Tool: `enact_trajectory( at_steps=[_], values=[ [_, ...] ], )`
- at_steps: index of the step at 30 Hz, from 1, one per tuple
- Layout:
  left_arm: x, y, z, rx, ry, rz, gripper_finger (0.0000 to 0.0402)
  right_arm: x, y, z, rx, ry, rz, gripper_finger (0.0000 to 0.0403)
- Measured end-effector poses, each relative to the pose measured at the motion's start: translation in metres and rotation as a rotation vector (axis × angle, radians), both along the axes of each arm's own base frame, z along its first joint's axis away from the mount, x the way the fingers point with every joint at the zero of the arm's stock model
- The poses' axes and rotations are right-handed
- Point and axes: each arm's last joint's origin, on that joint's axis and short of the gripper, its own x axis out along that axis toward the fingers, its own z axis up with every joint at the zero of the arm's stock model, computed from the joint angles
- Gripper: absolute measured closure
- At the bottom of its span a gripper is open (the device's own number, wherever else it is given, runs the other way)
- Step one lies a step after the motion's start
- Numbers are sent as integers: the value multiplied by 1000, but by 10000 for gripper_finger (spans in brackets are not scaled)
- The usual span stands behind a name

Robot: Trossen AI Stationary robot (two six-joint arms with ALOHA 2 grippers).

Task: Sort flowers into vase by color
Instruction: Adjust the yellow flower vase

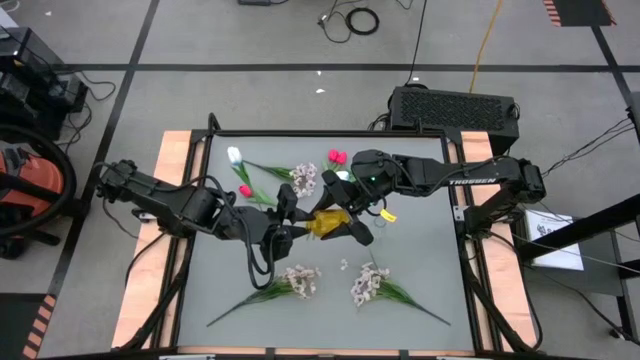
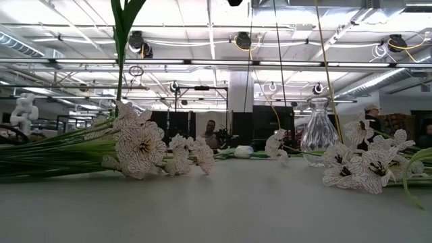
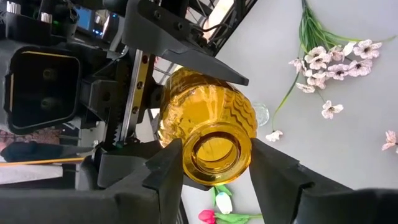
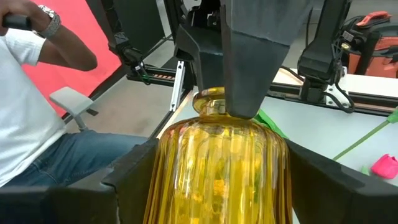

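Observation:
A yellow ribbed glass vase (image 1: 325,222) lies on its side in the air over the table's middle. My left gripper (image 1: 292,215) is shut on its mouth end and my right gripper (image 1: 352,226) on its body. A clear glass vase (image 2: 318,131) stands upright on the table. Pale blossom sprays (image 1: 300,282) (image 1: 368,285) lie flat near the front edge, and another spray (image 1: 303,178) lies toward the back. A white tulip (image 1: 234,155) and pink tulips (image 1: 337,157) (image 1: 245,190) lie on the far half. My left gripper pinches the yellow vase's neck just behind the mouth rim (image 3: 189,167), one finger (image 3: 166,174) on each side. The fingers come from the table's left, slanting down. The mouth faces this arm. My right gripper holds the vase's wide ribbed body (image 4: 217,174) between its two fingers (image 4: 134,171). It comes from the table's right, nearly level, with the fingers lying along the vase. The vase is held on its side, clear of the table.
A wooden frame (image 1: 180,150) borders the grey table top. A person in a white shirt and jeans (image 4: 37,112) sits beyond the table's front side. A black box (image 1: 450,105) and cables lie on the floor behind the table.

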Motion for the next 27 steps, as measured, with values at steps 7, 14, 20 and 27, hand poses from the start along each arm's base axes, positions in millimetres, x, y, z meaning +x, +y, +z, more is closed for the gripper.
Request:
enact_trajectory(
  at_steps=[7, 14, 20, 27],
  values=[
    [0, 0, 0, -11, 2, 7, 236, 0, 0, 0, 17, 11, -10, 96],
    [-3, 1, -5, -30, 51, 19, 236, -2, -9, -2, 27, 61, -81, 23],
    [-2, 13, -9, -82, 98, 57, 236, -8, -21, 0, 21, 82, -124, 11],
    [9, 33, -13, -247, 132, 39, 236, -57, -19, 20, -74, 177, -163, 12]
  ],
)
